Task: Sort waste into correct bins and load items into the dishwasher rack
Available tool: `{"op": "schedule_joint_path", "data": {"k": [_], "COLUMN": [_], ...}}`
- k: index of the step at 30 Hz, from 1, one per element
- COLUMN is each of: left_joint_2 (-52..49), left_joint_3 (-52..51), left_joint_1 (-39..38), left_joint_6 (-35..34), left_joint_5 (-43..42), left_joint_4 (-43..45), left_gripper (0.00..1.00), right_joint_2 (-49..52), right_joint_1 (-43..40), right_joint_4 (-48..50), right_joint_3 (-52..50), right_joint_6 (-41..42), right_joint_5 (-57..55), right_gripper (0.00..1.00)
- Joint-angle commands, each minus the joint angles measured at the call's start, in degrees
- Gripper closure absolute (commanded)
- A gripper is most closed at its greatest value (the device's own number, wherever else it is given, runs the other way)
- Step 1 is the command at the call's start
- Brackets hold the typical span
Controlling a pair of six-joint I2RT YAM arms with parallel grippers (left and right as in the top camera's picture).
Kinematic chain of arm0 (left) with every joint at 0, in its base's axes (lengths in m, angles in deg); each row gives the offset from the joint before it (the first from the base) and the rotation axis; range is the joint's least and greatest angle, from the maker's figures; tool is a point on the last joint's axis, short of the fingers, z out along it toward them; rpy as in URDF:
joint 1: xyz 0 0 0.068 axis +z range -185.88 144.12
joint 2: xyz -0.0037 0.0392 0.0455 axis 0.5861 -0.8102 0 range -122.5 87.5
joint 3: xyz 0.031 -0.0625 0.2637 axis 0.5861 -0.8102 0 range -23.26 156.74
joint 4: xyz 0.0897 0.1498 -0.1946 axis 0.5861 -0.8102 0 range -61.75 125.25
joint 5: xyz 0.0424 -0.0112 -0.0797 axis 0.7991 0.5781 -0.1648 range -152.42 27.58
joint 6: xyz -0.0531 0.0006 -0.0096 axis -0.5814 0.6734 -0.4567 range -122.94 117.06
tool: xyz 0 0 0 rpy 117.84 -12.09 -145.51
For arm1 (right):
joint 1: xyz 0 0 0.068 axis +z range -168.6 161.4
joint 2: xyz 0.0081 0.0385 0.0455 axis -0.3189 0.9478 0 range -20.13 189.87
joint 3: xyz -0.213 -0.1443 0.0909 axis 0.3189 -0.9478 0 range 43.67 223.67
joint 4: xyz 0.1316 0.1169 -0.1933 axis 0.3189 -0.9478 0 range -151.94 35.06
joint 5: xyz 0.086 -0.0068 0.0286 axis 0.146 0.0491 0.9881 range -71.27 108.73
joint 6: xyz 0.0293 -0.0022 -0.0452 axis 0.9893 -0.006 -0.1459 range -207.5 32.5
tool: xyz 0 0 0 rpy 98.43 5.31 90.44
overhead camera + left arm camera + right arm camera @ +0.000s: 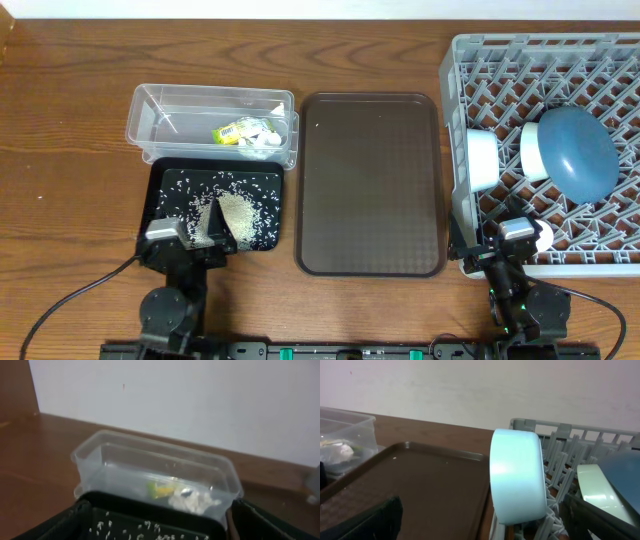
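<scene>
The clear tub (150,108) holds the yellow-green wrapper (237,130) and the white tissue (266,142); both also show in the left wrist view, wrapper (160,490) and tissue (192,501). The black tray (158,195) holds loose rice (238,212). The grey rack (470,60) holds the white bowl (482,158), pale-green bowl (533,150) and dark-blue bowl (580,155), all on edge. My left gripper (195,236) is open over the black tray's near edge. My right gripper (513,236) is open at the rack's near left corner. I cannot make out the pink cup or the chopsticks.
A large brown serving tray (370,185) lies between the black tray and the rack. A small pale round object (543,235) sits beside my right gripper. Bare wooden table lies to the left and behind. A white wall stands at the back.
</scene>
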Motion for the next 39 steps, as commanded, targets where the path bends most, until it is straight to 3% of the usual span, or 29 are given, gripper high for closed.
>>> {"op": "schedule_joint_path", "data": {"k": [1,11,39], "left_joint_2": [0.5,0.5,0.4], "left_joint_3": [-3.0,-8.9,-8.9], "left_joint_1": [0.1,0.1,0.1], "left_joint_6": [0.3,0.4,0.4], "left_joint_5": [-0.2,-0.1,-0.1], "left_joint_4": [0.4,5.2,5.2], "left_gripper": [0.09,0.09,0.09], "right_joint_2": [-0.2,-0.2,-0.2], "right_joint_1": [-0.8,-0.8,-0.8], "right_joint_4": [0.0,0.0,0.0], "right_joint_3": [-0.2,-0.2,-0.2], "right_joint_6": [0.6,0.6,0.6], "right_joint_5": [0.2,0.2,0.2], "right_gripper": [0.01,0.01,0.01]}}
